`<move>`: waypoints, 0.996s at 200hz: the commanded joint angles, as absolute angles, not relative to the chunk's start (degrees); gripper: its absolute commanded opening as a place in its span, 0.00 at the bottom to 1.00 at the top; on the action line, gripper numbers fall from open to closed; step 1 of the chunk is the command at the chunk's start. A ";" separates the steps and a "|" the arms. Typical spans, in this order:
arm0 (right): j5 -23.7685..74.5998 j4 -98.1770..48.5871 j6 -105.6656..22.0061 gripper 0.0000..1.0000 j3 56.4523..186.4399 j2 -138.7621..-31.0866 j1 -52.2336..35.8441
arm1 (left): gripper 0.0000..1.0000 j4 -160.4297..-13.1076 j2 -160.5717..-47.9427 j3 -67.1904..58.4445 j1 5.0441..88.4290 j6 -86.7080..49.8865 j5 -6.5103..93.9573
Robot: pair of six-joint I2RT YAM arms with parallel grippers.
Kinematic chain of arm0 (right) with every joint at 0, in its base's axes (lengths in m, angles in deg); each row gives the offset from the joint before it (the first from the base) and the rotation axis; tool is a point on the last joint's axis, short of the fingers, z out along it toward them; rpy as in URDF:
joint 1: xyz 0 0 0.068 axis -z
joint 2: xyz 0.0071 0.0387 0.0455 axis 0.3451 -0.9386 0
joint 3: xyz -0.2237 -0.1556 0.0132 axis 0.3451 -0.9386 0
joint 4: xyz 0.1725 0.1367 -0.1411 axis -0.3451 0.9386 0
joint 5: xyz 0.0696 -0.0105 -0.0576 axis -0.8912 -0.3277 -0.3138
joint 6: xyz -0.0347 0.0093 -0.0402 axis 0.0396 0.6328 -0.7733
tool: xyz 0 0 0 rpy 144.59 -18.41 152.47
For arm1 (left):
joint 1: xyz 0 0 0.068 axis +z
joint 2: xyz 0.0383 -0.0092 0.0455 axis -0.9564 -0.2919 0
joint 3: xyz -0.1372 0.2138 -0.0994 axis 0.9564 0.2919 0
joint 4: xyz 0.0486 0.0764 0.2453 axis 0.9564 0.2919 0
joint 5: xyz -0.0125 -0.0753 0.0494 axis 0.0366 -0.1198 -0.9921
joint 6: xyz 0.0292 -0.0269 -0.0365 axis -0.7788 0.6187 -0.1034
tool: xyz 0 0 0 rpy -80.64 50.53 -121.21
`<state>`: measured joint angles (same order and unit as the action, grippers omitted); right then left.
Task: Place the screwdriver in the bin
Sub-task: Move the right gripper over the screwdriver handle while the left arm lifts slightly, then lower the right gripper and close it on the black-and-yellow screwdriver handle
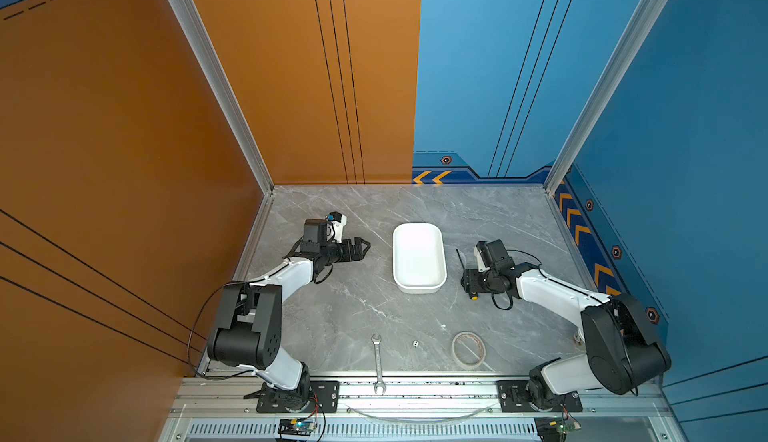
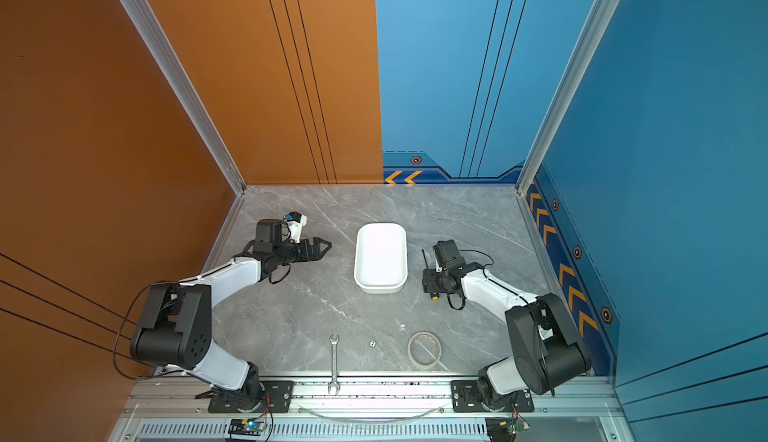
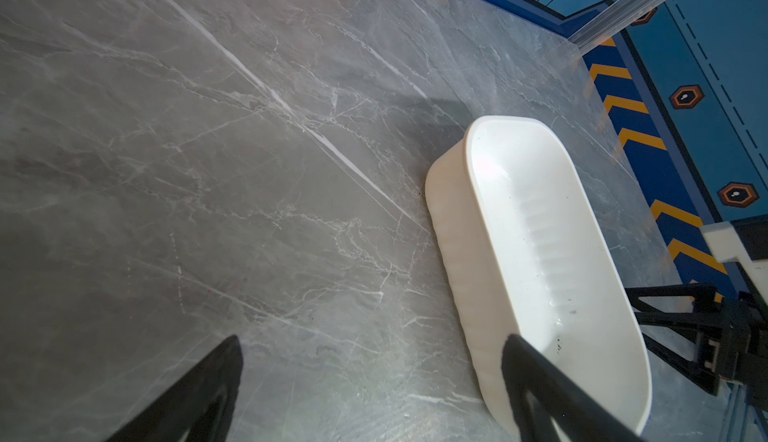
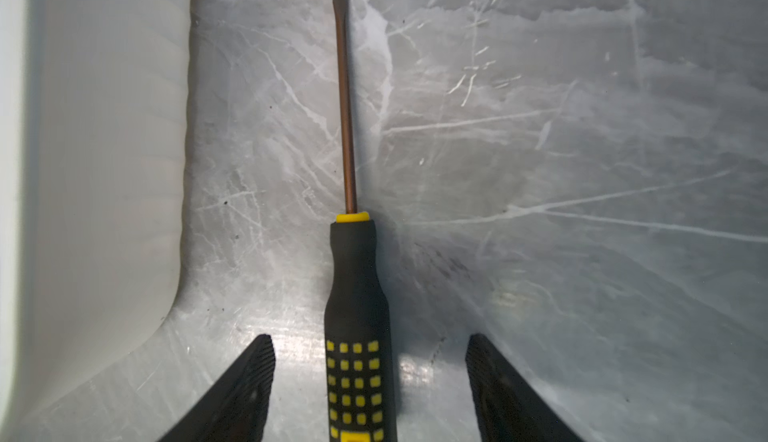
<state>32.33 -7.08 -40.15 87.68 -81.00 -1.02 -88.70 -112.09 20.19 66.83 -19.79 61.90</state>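
Note:
The screwdriver (image 4: 356, 290), black handle with yellow squares and a thin shaft, lies flat on the grey marble table just right of the bin (image 1: 395, 253) in both top views. Its shaft (image 1: 460, 260) points to the back; the yellow butt (image 1: 473, 296) shows beneath my right wrist. My right gripper (image 4: 370, 342) is open and straddles the handle, with a gap on each side. The white bin (image 4: 104, 170) is empty (image 3: 453, 232). My left gripper (image 1: 365, 248) hovers open left of the bin, nothing between its fingers (image 3: 232, 357).
Near the front edge lie a silver wrench (image 1: 378, 363), a small white die (image 1: 415, 343) and a tape roll (image 1: 454, 349). Orange and blue walls enclose the table on three sides. Both arm bases sit on the front rail.

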 commanded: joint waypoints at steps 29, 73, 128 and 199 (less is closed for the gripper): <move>33.98 -3.75 -40.46 0.65 90.61 -82.80 -2.22 | 0.98 -86.42 -113.68 18.50 66.18 -21.83 63.28; 34.75 -2.08 -40.48 0.56 91.45 -84.56 -3.14 | 0.98 -85.65 -113.92 18.12 65.91 -22.35 63.04; 34.93 -0.70 -40.33 0.48 92.84 -86.54 -3.72 | 0.98 -84.66 -113.79 17.79 65.73 -22.96 62.48; 36.23 0.56 -40.02 0.39 94.35 -89.47 -4.23 | 0.98 -84.04 -113.72 17.59 65.16 -23.59 62.13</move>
<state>34.32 -1.95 -40.15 92.64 -88.41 -3.82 -85.51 -113.38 19.16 65.76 -22.13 61.88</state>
